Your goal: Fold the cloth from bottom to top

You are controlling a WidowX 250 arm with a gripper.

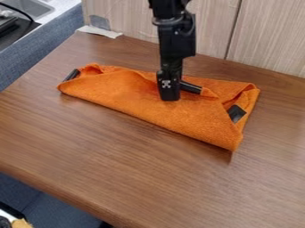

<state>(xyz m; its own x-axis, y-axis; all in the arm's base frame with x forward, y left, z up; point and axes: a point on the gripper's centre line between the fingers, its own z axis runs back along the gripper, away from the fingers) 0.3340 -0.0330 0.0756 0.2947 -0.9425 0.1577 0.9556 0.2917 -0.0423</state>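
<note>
The black gripper [170, 97], white-marked, whether spread or closed I cannot tell, is at the middle of the fuzzy, folded orange cloth [128, 95], wood-grained table [119, 164] beneath it.

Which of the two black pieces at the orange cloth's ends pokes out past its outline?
The left black piece, as pictured; the right black piece lies inside the outline, with orange cloth on both sides.

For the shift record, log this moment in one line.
Gripper: at cloth's upper middle | orange cloth: folded over, rumpled along back edge | black patch: near cloth's right end | surface: wooden table
</note>
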